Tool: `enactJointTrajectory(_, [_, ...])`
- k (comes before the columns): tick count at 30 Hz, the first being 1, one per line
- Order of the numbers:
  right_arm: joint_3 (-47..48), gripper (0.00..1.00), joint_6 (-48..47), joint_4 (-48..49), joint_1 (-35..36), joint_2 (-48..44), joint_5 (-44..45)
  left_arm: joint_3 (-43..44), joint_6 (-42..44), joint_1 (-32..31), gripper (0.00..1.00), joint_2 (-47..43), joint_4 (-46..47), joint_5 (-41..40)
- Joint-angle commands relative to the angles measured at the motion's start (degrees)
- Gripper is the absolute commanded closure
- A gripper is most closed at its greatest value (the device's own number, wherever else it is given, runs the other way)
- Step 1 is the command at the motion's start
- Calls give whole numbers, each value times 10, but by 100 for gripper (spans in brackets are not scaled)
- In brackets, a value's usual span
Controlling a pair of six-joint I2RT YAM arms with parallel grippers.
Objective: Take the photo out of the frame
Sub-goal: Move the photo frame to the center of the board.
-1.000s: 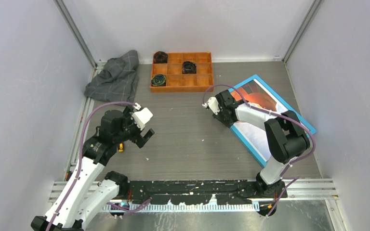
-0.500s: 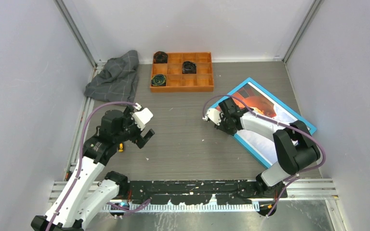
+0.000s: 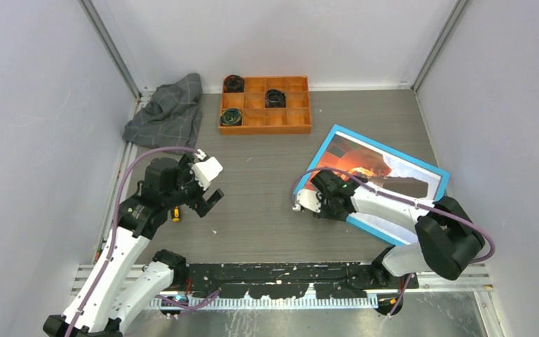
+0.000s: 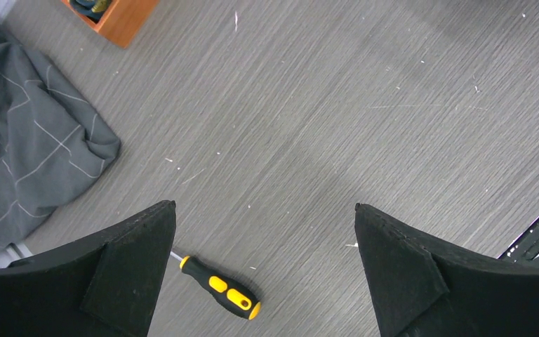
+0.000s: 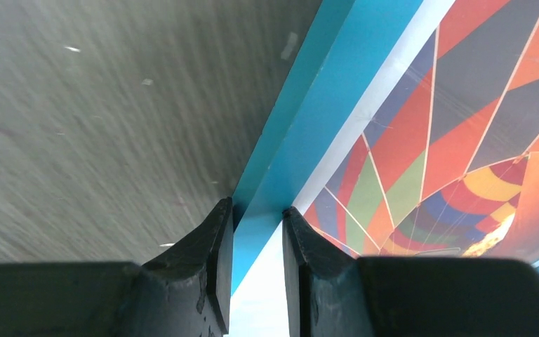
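The frame [image 3: 391,149], a thin blue-bordered rectangle, lies front-up on the table's right side, turned at an angle. The photo [image 3: 365,163] of an orange checkered balloon sits inside it. My right gripper [image 3: 331,202] is shut on the frame's near-left border. In the right wrist view the blue border [image 5: 337,91] runs between both fingers, with the photo [image 5: 463,119] to the right of the right gripper [image 5: 258,210]. My left gripper [image 3: 210,200] hovers open over the left of the table, holding nothing; in its own view the left gripper [image 4: 265,210] spans bare tabletop.
An orange compartment tray [image 3: 264,129] with dark round items stands at the back centre. A grey cloth [image 3: 168,112] is bunched at the back left. A black-and-yellow screwdriver [image 3: 176,215] lies under the left gripper; the screwdriver [image 4: 217,286] and cloth [image 4: 21,161] show in the left wrist view.
The right gripper has moved toward the near side, keeping its hold on the frame's border. The frame has slid and turned with it. The left arm has stayed put.
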Motion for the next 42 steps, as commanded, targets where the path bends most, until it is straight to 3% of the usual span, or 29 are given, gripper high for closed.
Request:
enactJointTrajectory(1, [-6, 88, -6, -37, 71, 6, -12, 31, 9, -1, 0, -6, -21, -1])
enactJointTrajectory(7, [-17, 88, 33, -38, 144, 22, -6, 30, 10, -1, 0, -15, -35, 3])
enactJointTrajectory(19, [-33, 89, 72, -93, 245, -32, 9, 6, 23, -1, 0, -18, -38, 31])
enactJointTrajectory(26, [-29, 90, 81, -83, 266, -50, 4, 1, 22, -1, 0, -10, -29, 35])
enactJointTrajectory(33, [61, 93, 84, -55, 266, 9, -60, -11, 7, -2, 0, 29, 50, -7])
enactJointTrajectory(39, [128, 94, 80, -38, 266, 70, -93, -62, 78, -6, 0, 64, 146, 4])
enactJointTrajectory(41, [151, 87, 84, -42, 266, 93, -96, -88, 97, -11, 0, 77, 179, 17])
enactJointTrajectory(42, [158, 78, 87, -44, 266, 102, -92, -100, 105, -12, 0, 79, 200, 20])
